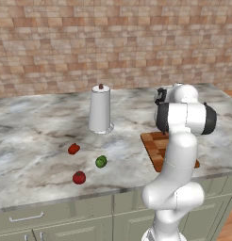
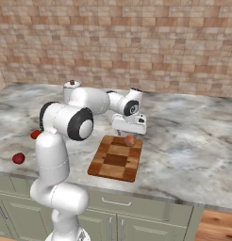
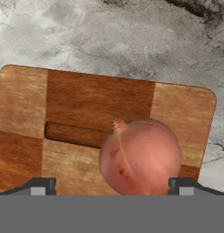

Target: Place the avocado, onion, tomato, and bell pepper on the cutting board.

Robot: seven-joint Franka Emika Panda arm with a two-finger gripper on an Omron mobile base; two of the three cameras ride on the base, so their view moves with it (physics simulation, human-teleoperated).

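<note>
The pale pink onion rests on the checkered wooden cutting board, near its far end. My gripper hovers right above it, open, its fingertips spread wider than the onion. Left of the board on the counter lie the red bell pepper, the green avocado and the round red tomato. The right base view also shows the tomato and, partly behind my arm, the bell pepper.
A tall white paper towel roll on a holder with a dark knob stands on the marble counter behind the vegetables. A brick wall closes off the back. The counter's front edge runs just below the tomato, with cabinet drawers underneath.
</note>
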